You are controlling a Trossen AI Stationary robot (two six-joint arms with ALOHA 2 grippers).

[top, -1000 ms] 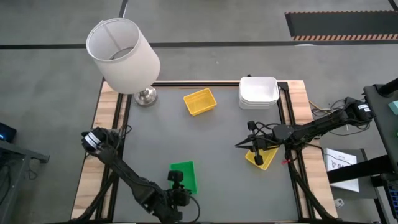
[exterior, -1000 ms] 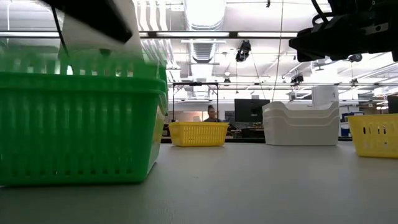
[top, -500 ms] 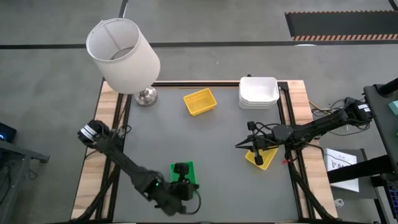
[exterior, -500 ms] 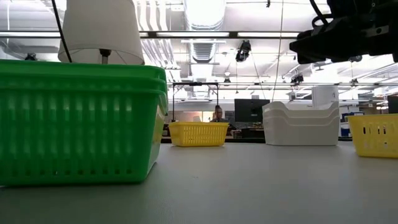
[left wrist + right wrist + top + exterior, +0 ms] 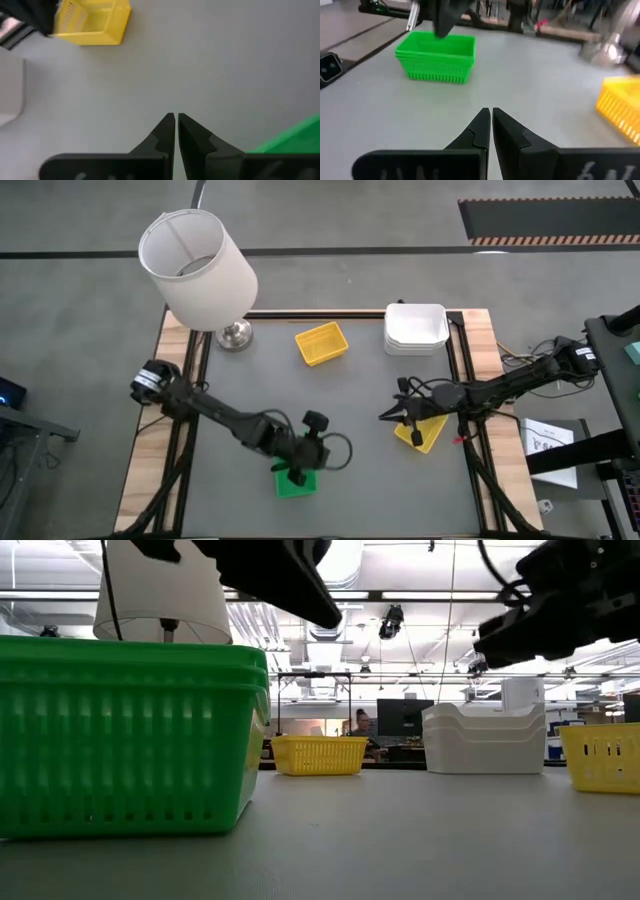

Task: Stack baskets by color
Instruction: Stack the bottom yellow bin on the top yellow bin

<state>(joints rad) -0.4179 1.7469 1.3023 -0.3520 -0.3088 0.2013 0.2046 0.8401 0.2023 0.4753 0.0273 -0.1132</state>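
A stack of green baskets [image 5: 295, 484] stands on its base near the table's near edge, also seen in the low view [image 5: 130, 735] and the right wrist view [image 5: 436, 56]. My left gripper [image 5: 175, 119] is shut and empty, hovering just above and to the right of that stack [image 5: 330, 618]. One yellow basket [image 5: 321, 343] sits at the far middle and another [image 5: 424, 432] at the right, under my right arm. My right gripper [image 5: 491, 113] is shut and empty, raised left of that yellow basket [image 5: 620, 107]. The white baskets [image 5: 416, 327] are stacked at the far right.
A lamp with a white shade [image 5: 197, 268] on a metal base [image 5: 236, 335] stands at the far left corner. The grey mat [image 5: 360, 390] lies bare between the baskets. A person sits in the room beyond the table [image 5: 360, 725].
My left gripper has swung from the near edge, by the green stack, a little up and toward the table's right, rolling as it went. The green stack has stayed in place. My right gripper has tipped slightly downward without shifting.
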